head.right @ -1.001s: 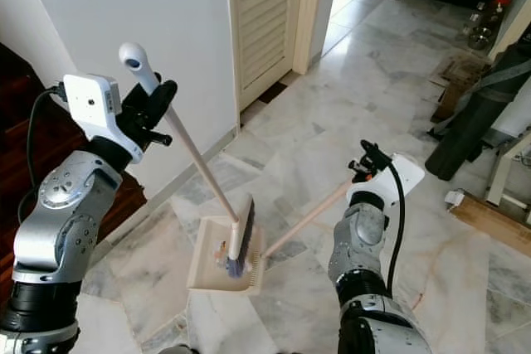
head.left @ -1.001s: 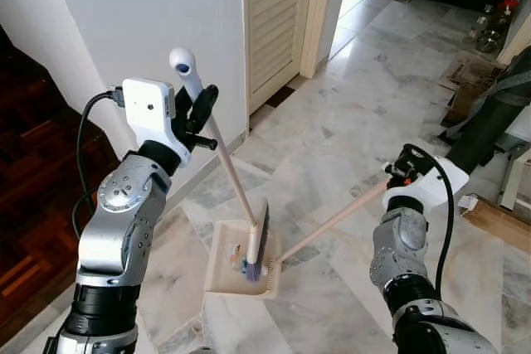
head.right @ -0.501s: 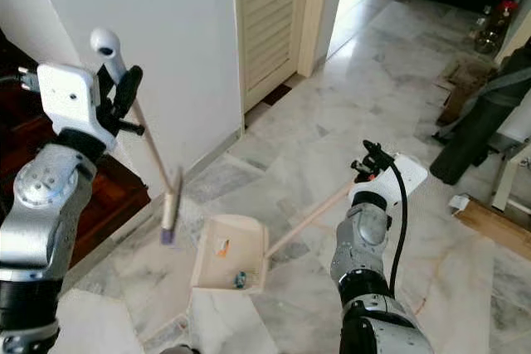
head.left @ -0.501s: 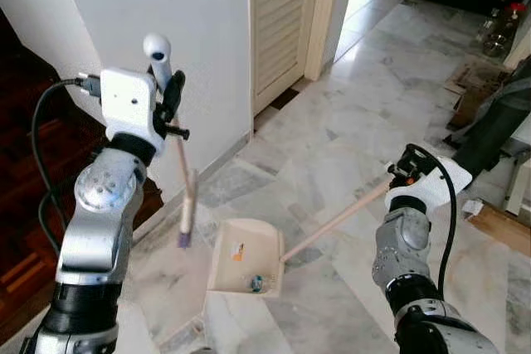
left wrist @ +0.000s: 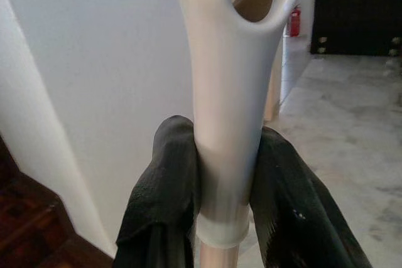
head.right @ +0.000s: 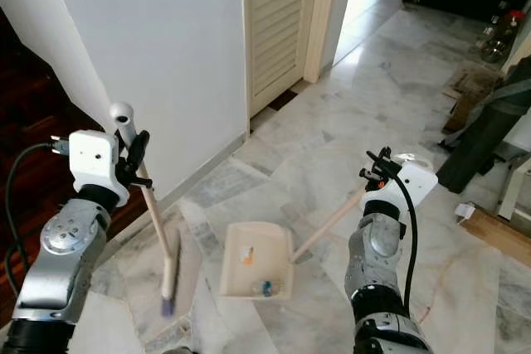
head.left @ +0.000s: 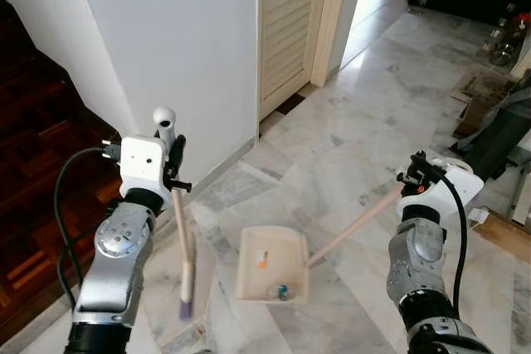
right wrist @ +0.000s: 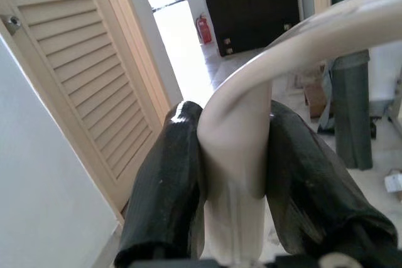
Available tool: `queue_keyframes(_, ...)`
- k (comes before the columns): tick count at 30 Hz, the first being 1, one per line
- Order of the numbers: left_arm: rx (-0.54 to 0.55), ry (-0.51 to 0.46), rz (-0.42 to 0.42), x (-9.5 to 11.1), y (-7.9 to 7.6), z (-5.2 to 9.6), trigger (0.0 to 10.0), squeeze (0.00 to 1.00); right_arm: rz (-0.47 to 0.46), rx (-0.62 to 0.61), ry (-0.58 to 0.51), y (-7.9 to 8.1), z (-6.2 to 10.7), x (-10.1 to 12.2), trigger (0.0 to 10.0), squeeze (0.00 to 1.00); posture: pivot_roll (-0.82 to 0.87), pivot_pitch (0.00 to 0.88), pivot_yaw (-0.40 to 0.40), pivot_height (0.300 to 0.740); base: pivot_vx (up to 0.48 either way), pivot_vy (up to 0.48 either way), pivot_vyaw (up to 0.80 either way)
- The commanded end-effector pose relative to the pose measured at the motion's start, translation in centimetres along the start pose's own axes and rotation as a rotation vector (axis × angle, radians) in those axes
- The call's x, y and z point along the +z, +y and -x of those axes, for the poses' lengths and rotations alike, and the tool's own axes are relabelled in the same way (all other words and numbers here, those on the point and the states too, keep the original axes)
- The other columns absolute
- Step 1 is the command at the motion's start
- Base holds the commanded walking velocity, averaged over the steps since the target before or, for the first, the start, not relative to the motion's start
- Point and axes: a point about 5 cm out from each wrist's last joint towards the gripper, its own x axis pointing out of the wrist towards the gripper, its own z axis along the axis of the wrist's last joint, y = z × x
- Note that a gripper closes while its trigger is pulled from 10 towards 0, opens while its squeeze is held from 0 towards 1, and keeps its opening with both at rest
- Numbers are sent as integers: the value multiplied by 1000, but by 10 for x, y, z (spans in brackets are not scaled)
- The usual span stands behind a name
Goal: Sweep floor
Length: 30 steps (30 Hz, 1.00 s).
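Two tools are in play on the marble floor (head.left: 348, 147), and both are firmly in hand. Over on the left, dark wooden flooring (head.left: 33, 172) runs beside the white wall (head.left: 182, 47). In front of that wall the left gripper (left wrist: 226, 174) is clenched around the broom (head.left: 178, 238), its black fingers (left wrist: 166, 186) squeezing the white plastic top of the handle just under the hanging loop. From that grip the pale wooden stick hangs almost straight down, and the brush head sits low, near the floor beside the wall's foot, its purple bristle tips at the very bottom; whether they touch the marble I cannot tell.

Moving along, the cream dustpan (head.left: 271, 264) lies flat on the marble just right of the broom head, apart from it. Inside the pan there's a small orange scrap (head.left: 262, 259) toward the middle and a little bluish bit (head.left: 282, 292) near the front edge. The dustpan's long wooden handle slants up and to the right, straight into the right gripper (right wrist: 235, 155), which is clamped on the curved cream end of that handle, one black finger on each side.

Behind it all stands a louvred door (head.left: 286, 22) with an open doorway beside it. Far right, a dark bag (head.left: 494, 134) leans by some cardboard (head.left: 473, 89), and bottles (head.left: 502, 43) stand further back.
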Motion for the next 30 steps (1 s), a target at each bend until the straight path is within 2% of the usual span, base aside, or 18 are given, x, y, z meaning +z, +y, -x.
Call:
queue_keyframes(1,17,-85,-9,11,0,-4,10000,0,-11,16,-80,4,-6,17,10000,0,86,0,-18,740,0,0,0)
queue_keyframes(7,35,-91,15,8,-2,-7,10000,0,-6,23,-66,4,-5,17,10000,0,82,0,-22,740,0,0,0)
queue_keyframes(27,56,-100,33,6,-5,-11,10000,0,10,28,-48,8,-4,19,10000,0,83,0,-24,740,0,0,-800)
queue_keyframes(30,57,-101,31,6,-4,-11,10000,0,12,32,-44,10,-4,19,10000,0,87,0,-24,740,0,337,-800)
